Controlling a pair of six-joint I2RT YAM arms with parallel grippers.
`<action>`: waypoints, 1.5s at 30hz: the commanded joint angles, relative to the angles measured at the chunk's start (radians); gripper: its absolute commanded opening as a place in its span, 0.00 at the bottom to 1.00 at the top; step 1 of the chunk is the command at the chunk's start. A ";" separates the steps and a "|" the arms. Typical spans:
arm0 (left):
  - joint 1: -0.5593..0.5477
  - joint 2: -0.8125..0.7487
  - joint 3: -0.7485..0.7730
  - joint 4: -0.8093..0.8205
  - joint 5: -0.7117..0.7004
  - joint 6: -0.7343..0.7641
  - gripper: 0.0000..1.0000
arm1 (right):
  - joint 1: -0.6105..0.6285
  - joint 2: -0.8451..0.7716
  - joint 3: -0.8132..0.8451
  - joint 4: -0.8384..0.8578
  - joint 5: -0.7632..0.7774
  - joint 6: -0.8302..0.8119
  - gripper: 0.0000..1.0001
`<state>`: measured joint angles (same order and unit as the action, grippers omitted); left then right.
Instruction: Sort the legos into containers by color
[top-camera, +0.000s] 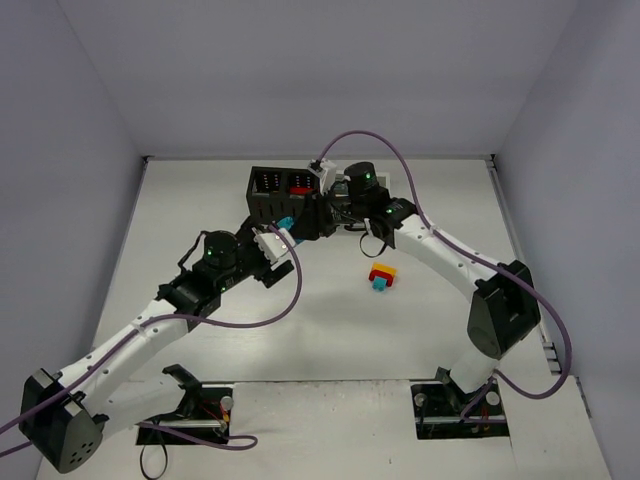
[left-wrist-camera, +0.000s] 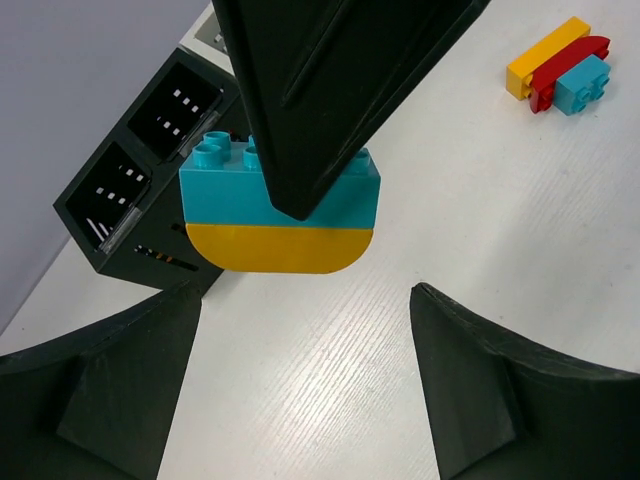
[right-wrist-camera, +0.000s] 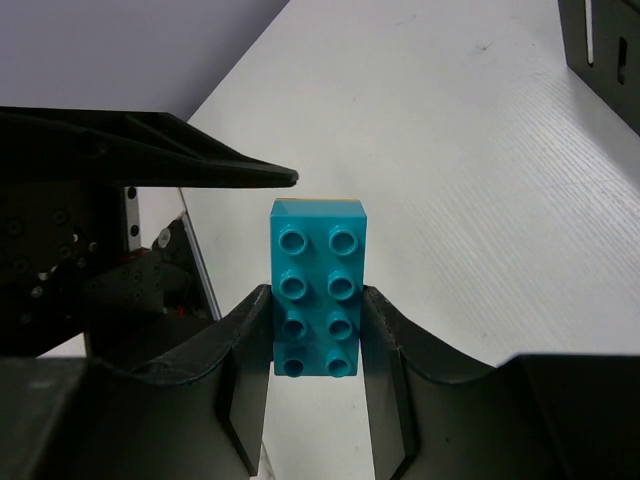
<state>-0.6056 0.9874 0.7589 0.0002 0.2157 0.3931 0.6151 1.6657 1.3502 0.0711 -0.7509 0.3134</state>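
Right gripper (right-wrist-camera: 317, 300) is clamped tight on the teal brick (right-wrist-camera: 318, 255), pads on its 2 long sides, studs facing the wrist cam. A yellow piece (left-wrist-camera: 280, 248) w/ a rounded edge is stuck to the teal's underside, so it's a 2-colour stack. It looks lifted off the table (top-camera: 200, 200), w/ the containers (top-camera: 265, 208) at 12 o'clock of it in the top view. Left gripper (left-wrist-camera: 305, 292) is wide open, holding nothing, its fingers either side of the stack and short of it. 1 black bin holds a red brick (top-camera: 299, 186). A loose clump (top-camera: 382, 276) of yellow, red and teal lies at 4 o'clock of the stack, well apart.

Step in hand, as I read it: split the stack so each colour goes to its own bin. To do it well:
- Bring the left fingers fwd onto the yellow piece only, clear of the teal and the right finger.
- Grip flat faces, not the curved edge, or it may squirt out.
- Close fully before pulling.
- Peel at an angle, not straight off; studs should let go easier.
- Work low, away from bin rims, in case a piece drops.
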 joint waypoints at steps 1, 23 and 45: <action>0.009 0.013 0.025 0.089 0.042 0.012 0.78 | -0.006 -0.070 0.004 0.058 -0.077 -0.010 0.00; 0.052 0.040 0.028 0.222 0.151 -0.066 0.78 | -0.032 -0.052 0.016 0.059 -0.249 -0.004 0.00; 0.185 0.022 0.077 0.172 0.296 -0.377 0.78 | -0.138 -0.070 0.017 0.058 -0.288 -0.137 0.00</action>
<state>-0.4656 1.0409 0.7605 0.1276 0.4385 0.1600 0.5045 1.6558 1.3357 0.0715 -0.9909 0.2546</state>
